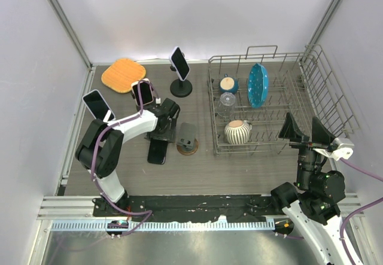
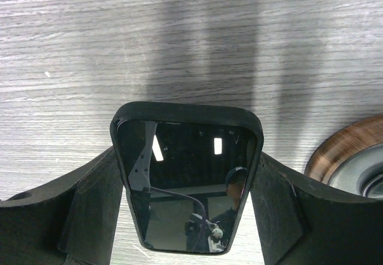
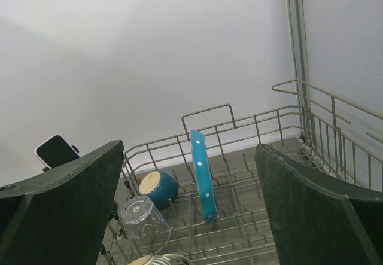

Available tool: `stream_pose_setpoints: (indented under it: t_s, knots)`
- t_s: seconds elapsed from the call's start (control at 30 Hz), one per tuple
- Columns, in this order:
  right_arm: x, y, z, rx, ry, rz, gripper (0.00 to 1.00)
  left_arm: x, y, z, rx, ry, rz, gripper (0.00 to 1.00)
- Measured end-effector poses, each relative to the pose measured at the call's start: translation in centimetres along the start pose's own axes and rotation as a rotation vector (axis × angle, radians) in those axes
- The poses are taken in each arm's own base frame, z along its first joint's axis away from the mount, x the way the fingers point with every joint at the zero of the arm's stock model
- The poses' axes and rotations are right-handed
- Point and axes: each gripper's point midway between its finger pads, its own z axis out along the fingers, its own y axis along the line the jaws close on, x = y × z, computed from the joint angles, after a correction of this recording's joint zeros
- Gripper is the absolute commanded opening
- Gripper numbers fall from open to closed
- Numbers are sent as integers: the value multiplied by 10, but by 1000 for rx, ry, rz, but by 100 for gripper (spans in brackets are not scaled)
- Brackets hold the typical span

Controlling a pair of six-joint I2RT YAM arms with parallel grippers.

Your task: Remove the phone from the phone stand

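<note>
The left gripper (image 2: 187, 157) is down low over the table (image 2: 72, 49), its two dark fingers (image 2: 84, 217) pressed against the long edges of the phone (image 2: 187, 178). It has it clamped. The screen faces up, glossy in its black case, mirroring the ceiling lights. From above, the phone (image 1: 157, 152) sits off the phone stand (image 1: 187, 139), just to its left and down by the tabletop; whether it touches the wood cannot be told. The stand's round wooden base (image 2: 353, 151) peeks in at the right. Over on the other side, the right gripper (image 1: 305, 130) hangs raised beside the dish rack (image 1: 335, 97), jaws spread wide with nothing between them.
</note>
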Motion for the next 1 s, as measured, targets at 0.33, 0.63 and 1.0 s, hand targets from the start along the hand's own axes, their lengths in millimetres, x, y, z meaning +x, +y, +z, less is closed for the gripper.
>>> stream_pose_setpoints:
  t_s: [0.33, 0.63, 1.0]
  knots:
    - [0, 0, 0, 0, 0, 3, 97, -8, -4, 1, 16, -33, -13, 86]
    - [0, 0, 0, 0, 0, 3, 97, -32, -6, -25, 73, -166, -68, 100]
    - [0, 0, 0, 0, 0, 3, 97, -59, 19, -100, 113, -406, -195, 100]
